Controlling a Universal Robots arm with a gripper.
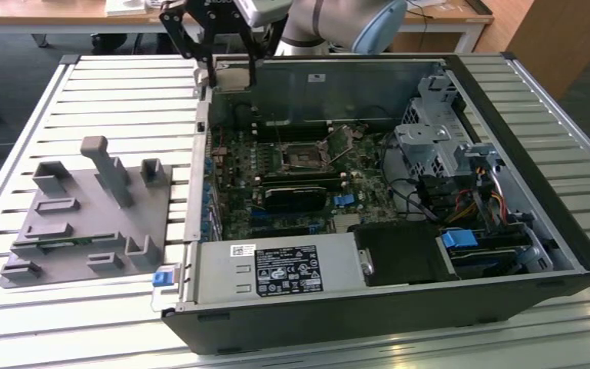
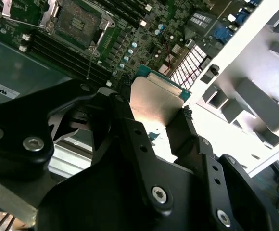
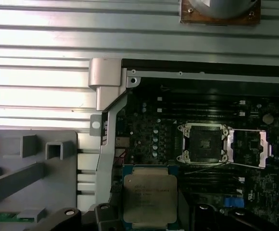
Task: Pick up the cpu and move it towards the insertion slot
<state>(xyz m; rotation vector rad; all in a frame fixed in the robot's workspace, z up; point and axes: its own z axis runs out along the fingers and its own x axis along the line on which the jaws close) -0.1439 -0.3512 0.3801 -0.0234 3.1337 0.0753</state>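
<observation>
End effector (image 1: 227,68): clenched on the cpu (image 3: 149,198), held aloft over the open computer case's (image 1: 541,100) far corner; step in hand: carry; insertion slot (image 3: 202,143) open, well apart; next calls for squaring chip over socket.

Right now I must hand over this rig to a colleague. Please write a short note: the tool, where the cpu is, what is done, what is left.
Tool: shut on the cpu, held by its edges, silvery top visible in both wrist views.
Position: in the exterior view the tool is above the far corner of the open computer case, on the exterior view's left.
Socket: open on the motherboard, its cover frame swung aside.
Grey fixture tray: beside the case on the slatted table.
Done: cpu picked up.
Left: bring it over the socket.
</observation>
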